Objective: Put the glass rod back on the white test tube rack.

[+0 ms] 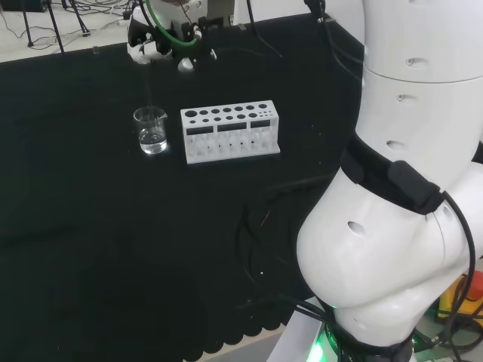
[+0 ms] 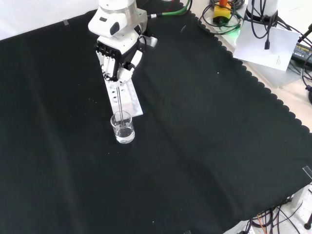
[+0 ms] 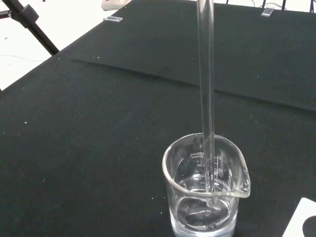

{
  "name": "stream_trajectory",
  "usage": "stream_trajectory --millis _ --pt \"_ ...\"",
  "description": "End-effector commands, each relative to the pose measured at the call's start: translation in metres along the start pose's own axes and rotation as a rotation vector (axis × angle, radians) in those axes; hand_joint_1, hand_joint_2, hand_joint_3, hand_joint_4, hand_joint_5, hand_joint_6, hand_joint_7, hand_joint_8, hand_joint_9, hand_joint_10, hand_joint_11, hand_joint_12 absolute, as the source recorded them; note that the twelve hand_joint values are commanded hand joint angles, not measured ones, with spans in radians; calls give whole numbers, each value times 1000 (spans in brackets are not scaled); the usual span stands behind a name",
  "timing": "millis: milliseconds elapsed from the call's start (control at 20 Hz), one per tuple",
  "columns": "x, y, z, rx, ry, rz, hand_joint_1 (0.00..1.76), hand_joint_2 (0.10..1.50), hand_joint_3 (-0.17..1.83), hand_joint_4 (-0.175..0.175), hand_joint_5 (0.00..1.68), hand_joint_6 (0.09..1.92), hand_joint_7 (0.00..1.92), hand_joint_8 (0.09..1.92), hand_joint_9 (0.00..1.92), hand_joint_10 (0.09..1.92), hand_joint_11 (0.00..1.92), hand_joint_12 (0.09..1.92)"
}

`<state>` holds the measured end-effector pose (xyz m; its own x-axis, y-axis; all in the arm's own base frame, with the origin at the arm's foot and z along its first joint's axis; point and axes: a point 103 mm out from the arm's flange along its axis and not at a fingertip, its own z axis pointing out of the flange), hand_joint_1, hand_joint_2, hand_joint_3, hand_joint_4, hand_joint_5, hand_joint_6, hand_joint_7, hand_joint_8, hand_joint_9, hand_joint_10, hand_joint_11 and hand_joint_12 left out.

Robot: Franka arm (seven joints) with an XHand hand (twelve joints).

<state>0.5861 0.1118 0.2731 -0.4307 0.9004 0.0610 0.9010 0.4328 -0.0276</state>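
Holding the glass rod [image 3: 206, 94] upright, the hand [image 2: 117, 61] has its fingers [image 2: 111, 70] curled around the rod's upper end. I see the lower tip standing in the liquid of a glass beaker [image 2: 122, 127], just beside the white test tube rack [image 1: 230, 132] on the counter [image 2: 204, 146].

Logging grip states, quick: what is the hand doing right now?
Hand: shut on the rod, its tip down in the beaker.
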Motion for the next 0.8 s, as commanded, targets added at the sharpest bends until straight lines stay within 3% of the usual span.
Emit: stream_trajectory --millis 50,500,650,800 --pt "-2 -3 -2 -7 -4 9 1296 1151 -175 -175 1160 424 1076 1190 1603 819 1623 590" --pt "-6 -5 -13 -13 -7 29 1296 1151 -175 -175 1159 425 1076 1190 1603 820 1623 591" --pt "-6 -10 -26 -11 -16 71 1296 1151 -175 -175 1159 426 1076 1190 1603 820 1623 591" --pt "-6 -16 -47 -46 37 91 1296 1152 -175 -175 1159 426 1076 1190 1603 820 1623 591"
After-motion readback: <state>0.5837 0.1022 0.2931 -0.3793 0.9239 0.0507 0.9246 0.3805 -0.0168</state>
